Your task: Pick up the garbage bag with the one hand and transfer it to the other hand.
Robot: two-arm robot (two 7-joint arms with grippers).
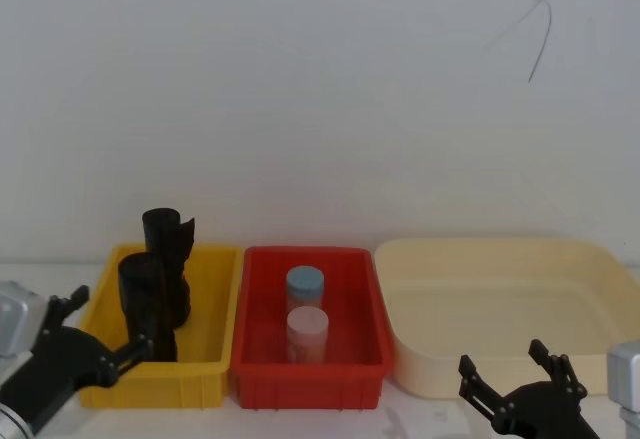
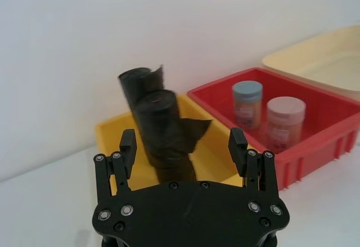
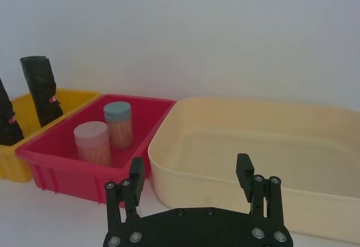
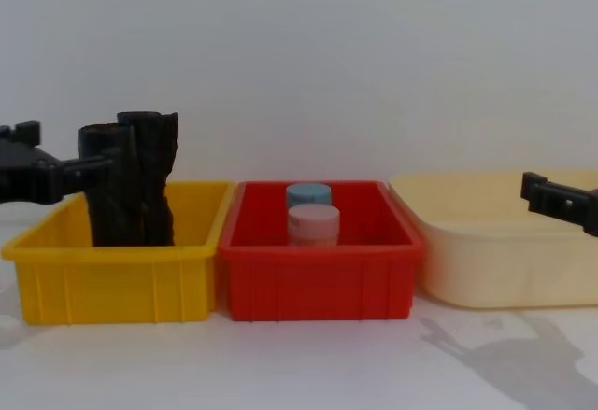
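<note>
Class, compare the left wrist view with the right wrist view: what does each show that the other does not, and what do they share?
Left wrist view: the left gripper, open, facing the garbage bag from close up.
Right wrist view: the right gripper, open, facing the cream tub, and a black roll with a red mark.
Shared: the yellow bin, the red bin holding two jars, and the cream tub.
</note>
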